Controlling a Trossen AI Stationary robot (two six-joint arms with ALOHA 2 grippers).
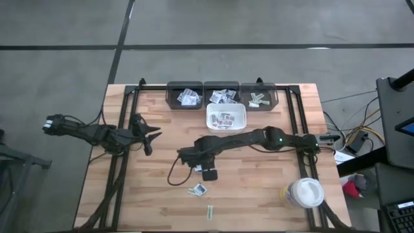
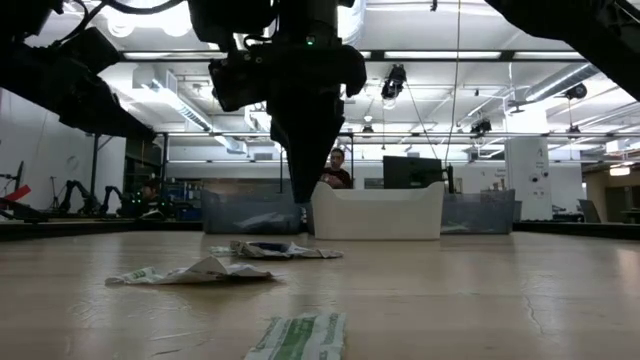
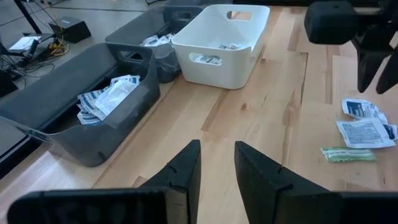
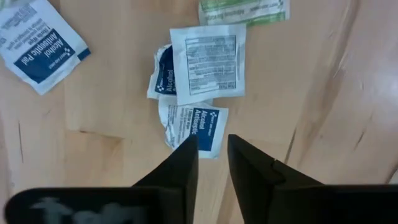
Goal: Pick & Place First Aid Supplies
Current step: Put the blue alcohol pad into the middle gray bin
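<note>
The right gripper hangs over the bench mid-area, a bit toward the front edge, tips pointing down at a small cluster of first aid supplies lying loose on the wood. Nothing sits between the fingers; there's a narrow gap w/ bare wood showing through, so it's released and empty. In the right wrist view the tips sit just at the edge of a blue-print alcohol pad, which is partly under a white square packet; another blue pad lies apart to one side, and a green-print strip lies beyond the pile. The high view puts the loose packets near the front edge, just fwd of the gripper. Along the back edge sit three dark bins w/ sorted packets, and the white tray in front of them also holds some. The left gripper waits near the left edge, fingers slightly apart, holding nothing. Step in hand, as I read it: lining up a pick on the nearest pad. Next move likely needs the jaws to straddle one pad edge and drop to bench level, w/o snagging the overlapping packet; thin flat packets are hard to pinch, so a slip or double-pick is the risk.
</note>
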